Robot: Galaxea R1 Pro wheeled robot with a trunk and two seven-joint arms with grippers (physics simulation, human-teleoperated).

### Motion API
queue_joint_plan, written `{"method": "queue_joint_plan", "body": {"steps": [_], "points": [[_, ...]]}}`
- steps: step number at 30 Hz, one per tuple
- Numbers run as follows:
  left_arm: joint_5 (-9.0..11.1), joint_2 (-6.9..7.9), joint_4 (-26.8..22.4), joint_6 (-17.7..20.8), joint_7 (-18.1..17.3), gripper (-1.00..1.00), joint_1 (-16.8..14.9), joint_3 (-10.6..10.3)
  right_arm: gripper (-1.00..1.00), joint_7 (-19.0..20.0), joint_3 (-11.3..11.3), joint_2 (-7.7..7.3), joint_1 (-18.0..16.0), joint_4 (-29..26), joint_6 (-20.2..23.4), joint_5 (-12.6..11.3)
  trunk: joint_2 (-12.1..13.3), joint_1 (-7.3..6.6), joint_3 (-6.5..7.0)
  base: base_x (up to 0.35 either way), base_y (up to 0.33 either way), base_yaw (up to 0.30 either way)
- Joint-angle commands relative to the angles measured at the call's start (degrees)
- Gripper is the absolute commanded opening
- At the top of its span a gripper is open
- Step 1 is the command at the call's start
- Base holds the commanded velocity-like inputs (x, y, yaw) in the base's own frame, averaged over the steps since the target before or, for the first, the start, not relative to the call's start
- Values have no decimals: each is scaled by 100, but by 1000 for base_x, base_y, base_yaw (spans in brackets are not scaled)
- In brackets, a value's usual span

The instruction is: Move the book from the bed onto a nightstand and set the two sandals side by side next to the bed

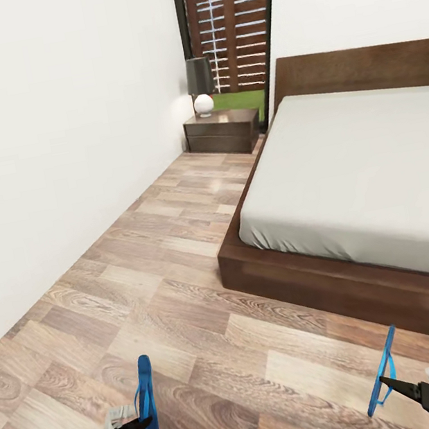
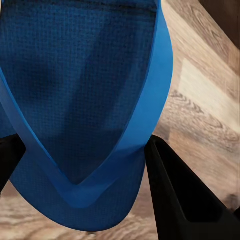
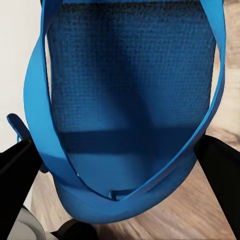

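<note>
I carry two bright blue sandals above the wood-plank floor. One sandal (image 1: 146, 401) stands on edge in my left gripper (image 1: 144, 424), which is shut on it; up close the sandal (image 2: 85, 110) sits between the black fingers (image 2: 175, 200). The other sandal (image 1: 383, 371) hangs edge-on in my right gripper (image 1: 385, 381), shut on it, and its sole and straps (image 3: 130, 115) show between the fingers (image 3: 220, 175). The bed (image 1: 362, 174) with dark frame and pale mattress lies ahead on the right. A dark nightstand (image 1: 222, 131) stands by the headboard. The book is out of view.
A lamp with a dark shade and white round base (image 1: 201, 90) stands on the nightstand. A white wall (image 1: 52, 130) runs along the left. A shuttered window (image 1: 233, 21) is at the far end. A strip of plank floor (image 1: 171, 250) runs between the wall and the bed.
</note>
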Motion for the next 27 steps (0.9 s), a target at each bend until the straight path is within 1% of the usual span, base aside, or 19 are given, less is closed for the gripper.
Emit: {"method": "queue_joint_plan", "body": {"steps": [1,10,27], "points": [[-12,-3,-1,46,-39,-100,-3,19,-100,22,-32,1,-2,4,61,18,0,-3,18,0,0,0],[-13,-35,-1,45,-36,-100,-3,20,-100,22,-34,1,0,8,61,18,12,-27,218,0,0,0],[-20,-39,-1,41,-30,-100,-3,13,-100,22,-32,1,-2,8,61,18,35,-70,594,0,0,0]]}}
